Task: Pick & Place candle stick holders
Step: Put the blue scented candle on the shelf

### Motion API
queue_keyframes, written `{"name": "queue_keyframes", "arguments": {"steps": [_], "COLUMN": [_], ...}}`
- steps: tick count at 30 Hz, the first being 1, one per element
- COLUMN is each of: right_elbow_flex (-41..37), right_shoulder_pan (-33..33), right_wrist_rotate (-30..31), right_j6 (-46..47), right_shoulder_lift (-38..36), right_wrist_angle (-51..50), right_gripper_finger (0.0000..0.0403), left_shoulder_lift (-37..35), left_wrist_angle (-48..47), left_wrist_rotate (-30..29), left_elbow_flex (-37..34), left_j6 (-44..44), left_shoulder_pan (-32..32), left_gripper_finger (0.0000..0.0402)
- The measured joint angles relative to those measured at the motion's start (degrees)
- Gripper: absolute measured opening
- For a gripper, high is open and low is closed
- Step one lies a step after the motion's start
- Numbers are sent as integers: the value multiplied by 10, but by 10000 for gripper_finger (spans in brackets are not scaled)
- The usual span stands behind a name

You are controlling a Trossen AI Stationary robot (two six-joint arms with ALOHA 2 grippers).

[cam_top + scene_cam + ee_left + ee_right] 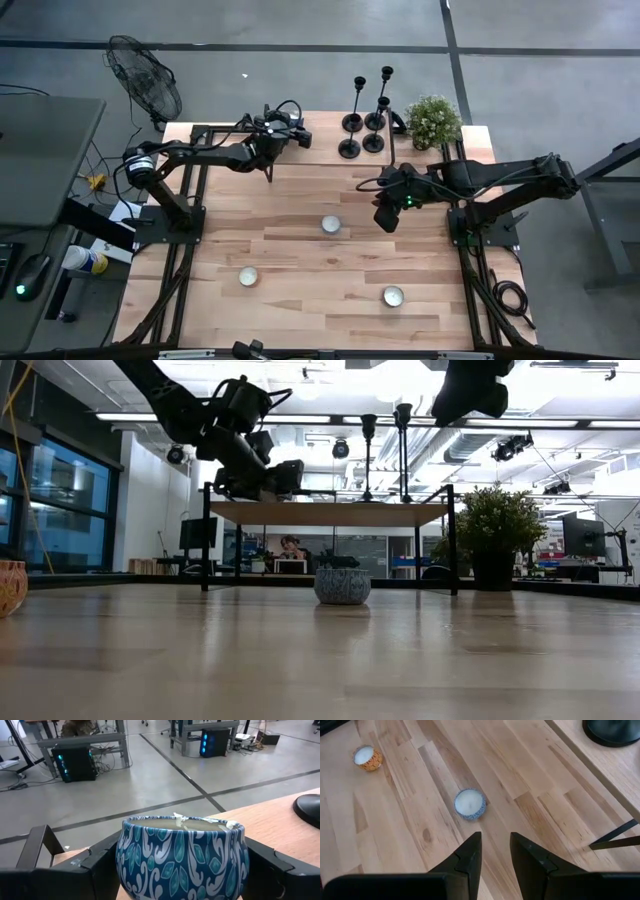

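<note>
Four black candle stick holders stand on their disc bases on the raised wooden shelf at the table's far side. Two of their stems show in the low view. My left gripper is over the shelf's left part, shut on a small blue-and-white patterned candle jar. One holder's disc base lies off to one side of it. My right gripper hovers open and empty above the table's right middle, and also shows in its wrist view. My left gripper pinches the jar's round wall between its two fingers, one on each side, coming in about level. The jar is upright with its open top up. I cannot tell whether its bottom rests on the shelf or is just clear of it.
A potted plant stands on the table beyond the shelf's right end, next to the holders. Three small candles sit on the table: a blue one at the middle, one at the near left and one at the near right.
</note>
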Motion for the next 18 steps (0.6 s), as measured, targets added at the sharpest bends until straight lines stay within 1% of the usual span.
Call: {"name": "queue_keyframes", "arguments": {"steps": [18], "right_elbow_flex": [0], "right_shoulder_pan": [0], "right_wrist_rotate": [-2], "right_j6": [0], "right_shoulder_lift": [0], "right_wrist_angle": [2], "right_gripper_finger": [94], "left_shoulder_lift": [0], "left_wrist_angle": [-23], "left_wrist_rotate": [24], "left_elbow_flex": [-1], "left_j6": [4], "left_shoulder_pan": [0], "left_gripper_finger": [304]}}
